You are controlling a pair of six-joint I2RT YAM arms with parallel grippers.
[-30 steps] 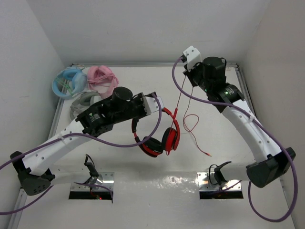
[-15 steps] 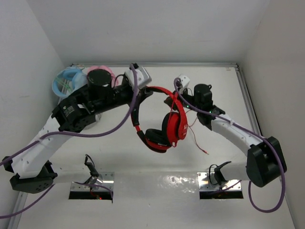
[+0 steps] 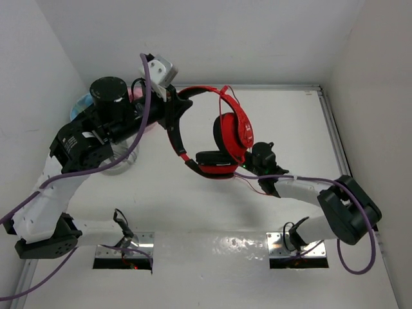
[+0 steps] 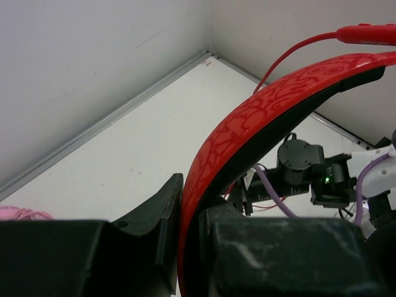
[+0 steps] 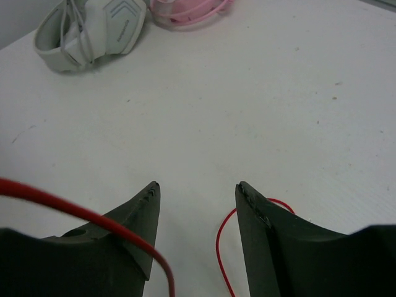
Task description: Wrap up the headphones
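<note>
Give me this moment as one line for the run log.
left gripper: shut on headphones at headband, held aloft | right gripper: open, nothing clamped | cable: crossing one right finger, loop loose on table

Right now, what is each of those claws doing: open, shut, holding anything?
Left gripper: closed, clamped on the headband of the red headphones.
Right gripper: open, gripping nothing.

Setting: a robotics laboratory test cell. Indicators: plain white enclosure walls (image 3: 193, 38) around a white table (image 3: 296, 116) with a metal edge rail (image 3: 333, 138). The left arm (image 3: 48, 187) and right arm (image 3: 302, 191) stand by steel base plates (image 3: 145, 239), with exposed purple cabling (image 4: 270, 185).
</note>
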